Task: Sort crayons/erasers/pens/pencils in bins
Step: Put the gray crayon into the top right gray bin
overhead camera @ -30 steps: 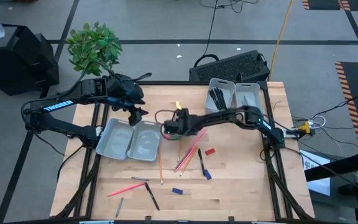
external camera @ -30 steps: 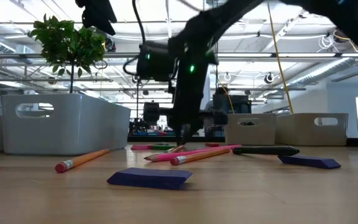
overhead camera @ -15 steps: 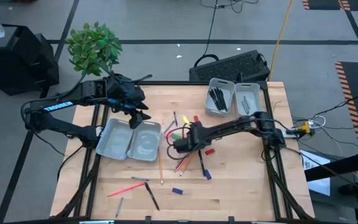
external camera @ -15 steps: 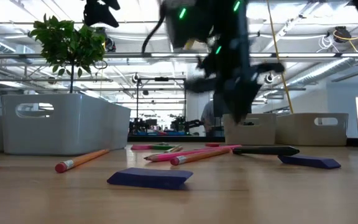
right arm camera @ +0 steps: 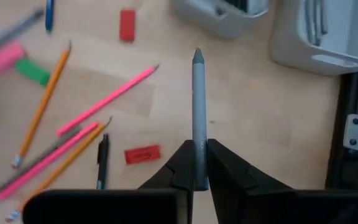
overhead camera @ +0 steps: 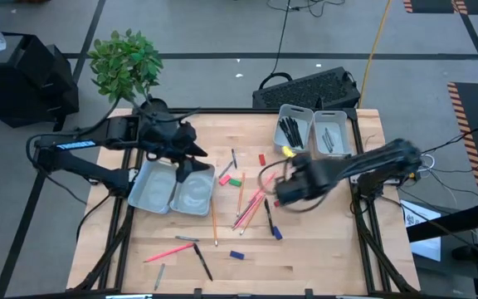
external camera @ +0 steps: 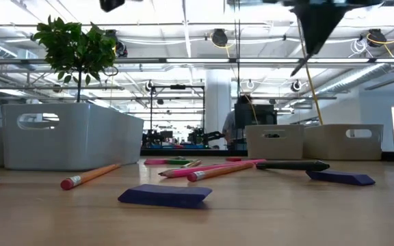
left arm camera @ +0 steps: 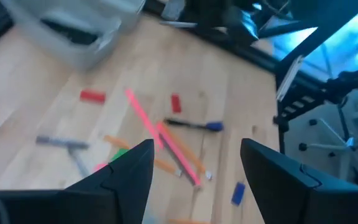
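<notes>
My right gripper (overhead camera: pixel 295 184) hangs high over the table's right half, shut on a grey stick (right arm camera: pixel 197 106) with a pointed tip. The right pair of bins (overhead camera: pixel 312 130) at the far right holds black pens and grey sticks. My left gripper (overhead camera: pixel 191 158) is open above the left pair of bins (overhead camera: pixel 173 189) and holds nothing. Pink and orange pencils (overhead camera: pixel 251 203), a black pen (overhead camera: pixel 267 214), red erasers (overhead camera: pixel 280 202) and blue erasers (overhead camera: pixel 236 255) lie flat on the table. My right gripper pinches the grey stick's blunt end (right arm camera: pixel 197 163) between its two fingers. The stick runs out ahead of the fingers, along them, its pointed tip (right arm camera: pixel 197 57) toward the far-right bins. It is lifted clear of the table.
A potted plant (overhead camera: pixel 127 62) stands off the far left corner and a large black case lies behind the far edge. More sticks lie near the front: a pink pencil (overhead camera: pixel 170 252), a black pen (overhead camera: pixel 202 262), a grey stick (overhead camera: pixel 160 274).
My right gripper has risen from the heap at the table's middle, where its fingers stood at table height, and has swung toward the right edge, ending high. My left gripper has edged a little toward the right over the left bins.
</notes>
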Controlling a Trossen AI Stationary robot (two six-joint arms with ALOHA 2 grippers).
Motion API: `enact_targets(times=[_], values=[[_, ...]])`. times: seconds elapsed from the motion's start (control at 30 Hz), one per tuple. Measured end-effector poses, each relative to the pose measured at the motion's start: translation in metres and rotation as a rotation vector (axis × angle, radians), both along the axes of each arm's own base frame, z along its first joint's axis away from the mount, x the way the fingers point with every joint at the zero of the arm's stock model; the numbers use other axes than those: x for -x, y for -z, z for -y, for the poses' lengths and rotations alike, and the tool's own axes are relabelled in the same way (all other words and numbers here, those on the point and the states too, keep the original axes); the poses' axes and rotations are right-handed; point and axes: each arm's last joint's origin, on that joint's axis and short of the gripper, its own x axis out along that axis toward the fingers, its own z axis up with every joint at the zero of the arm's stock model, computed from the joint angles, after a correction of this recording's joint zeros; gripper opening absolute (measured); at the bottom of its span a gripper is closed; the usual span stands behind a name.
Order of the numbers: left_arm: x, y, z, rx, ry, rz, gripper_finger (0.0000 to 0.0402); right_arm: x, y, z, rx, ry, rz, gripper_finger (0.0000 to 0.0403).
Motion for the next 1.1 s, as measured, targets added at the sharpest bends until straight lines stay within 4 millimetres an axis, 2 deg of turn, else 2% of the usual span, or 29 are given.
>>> enact_targets(times=[0.17, 0.27, 0.4, 0.6, 0.73, 0.9, 1.1], values=[[-0.006, -0.009, 0.006, -0.06, 0.033, 0.114, 0.0244, 0.048, -0.001, 0.037, 0.077, 0.152, 0.064, 0.0021], [-0.007, -0.012, 0.005, -0.075, 0.095, 0.15, 0.0243, 0.073, 0.013, 0.064, 0.011, 0.221, 0.019, 0.0021], [-0.013, -0.01, 0.0, -0.076, 0.284, 0.189, 0.0244, 0.094, 0.038, 0.098, -0.033, 0.254, 0.033, 0.0021], [-0.025, 0.003, -0.03, -0.262, 0.218, 0.132, 0.0244, 0.112, 0.074, 0.151, -0.029, 0.287, 0.051, 0.0021], [-0.037, 0.015, -0.058, -0.3, 0.157, 0.1, 0.0244, 0.12, 0.1, 0.176, -0.075, 0.294, 0.069, 0.0021], [-0.051, 0.03, -0.088, -0.333, 0.071, 0.056, 0.0243, 0.132, 0.124, 0.189, -0.116, 0.313, 0.072, 0.0021], [-0.061, 0.047, -0.109, -0.305, 0.014, 0.011, 0.0244, 0.132, 0.136, 0.198, -0.1, 0.304, 0.117, 0.0026]])
